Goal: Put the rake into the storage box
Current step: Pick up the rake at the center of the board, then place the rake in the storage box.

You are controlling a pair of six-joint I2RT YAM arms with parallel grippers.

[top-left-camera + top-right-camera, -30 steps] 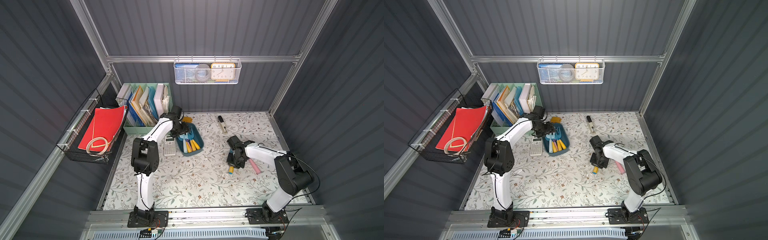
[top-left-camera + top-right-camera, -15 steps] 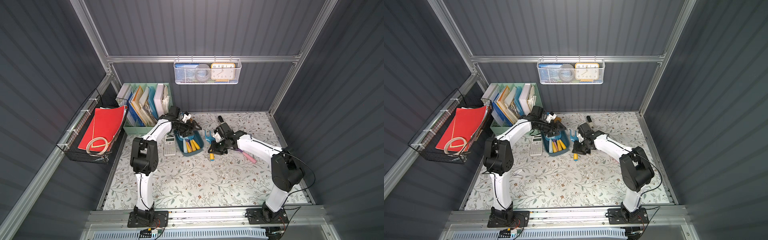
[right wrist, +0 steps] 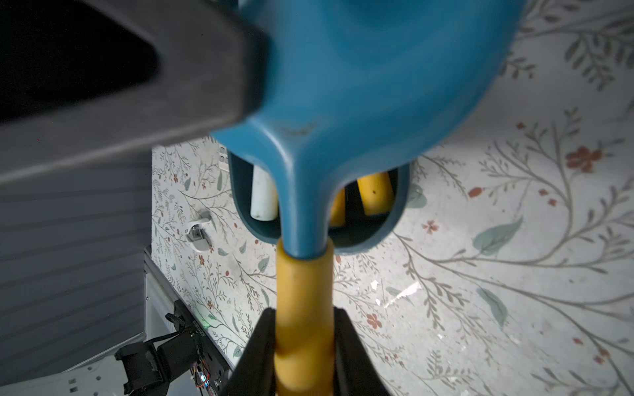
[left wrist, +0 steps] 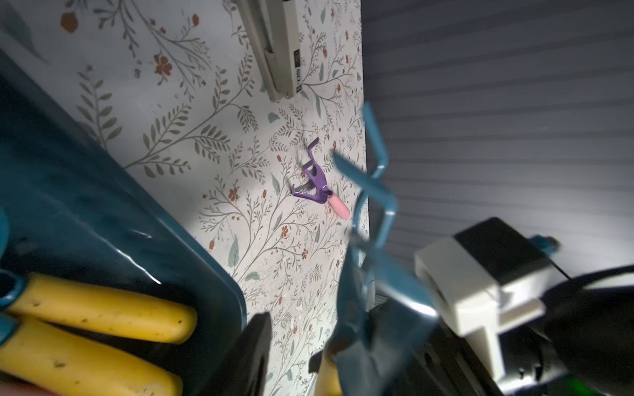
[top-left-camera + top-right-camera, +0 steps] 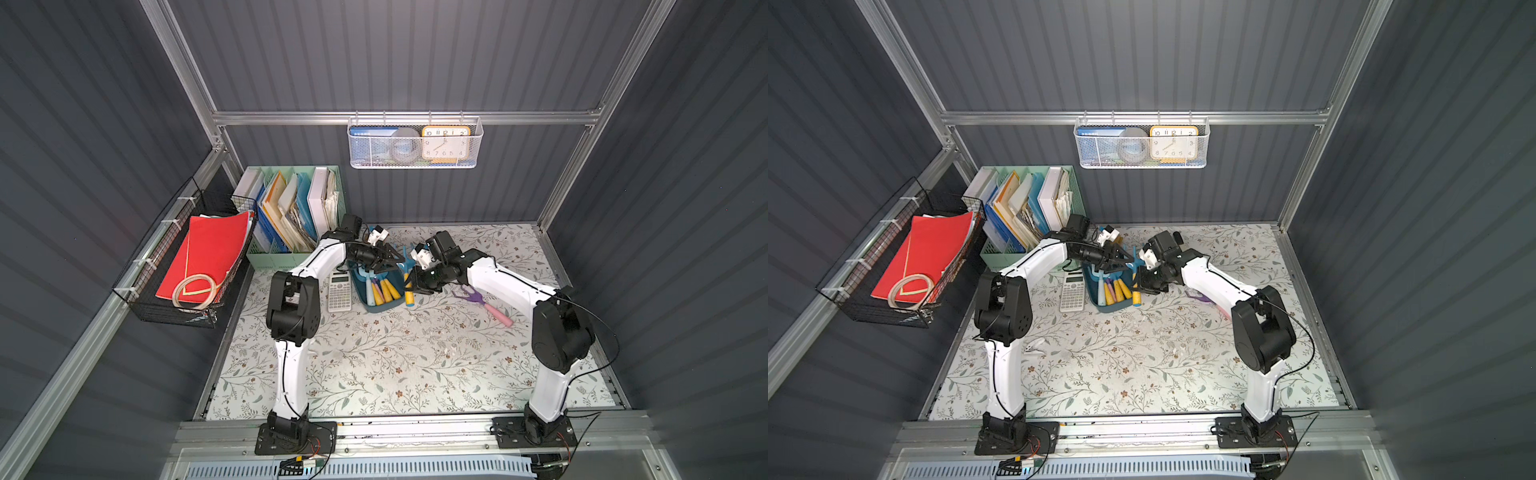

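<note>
The storage box (image 5: 383,306) sat on the surface (image 5: 415,365), with several yellow-handled tools (image 5: 386,291) and one white handle (image 3: 262,195) lying in it. I saw the rake (image 5: 409,296) outside it, just beside its long wall, handle end low. My right end effector (image 3: 303,346) was clamped narrow on the yellow handle. My left end effector (image 5: 390,262) had its jaws about the blue head, one finger (image 3: 137,85) against it; whether it gripped, I could not tell. The mesh basket (image 5: 415,165) on the wall held a clock (image 5: 445,143).
</note>
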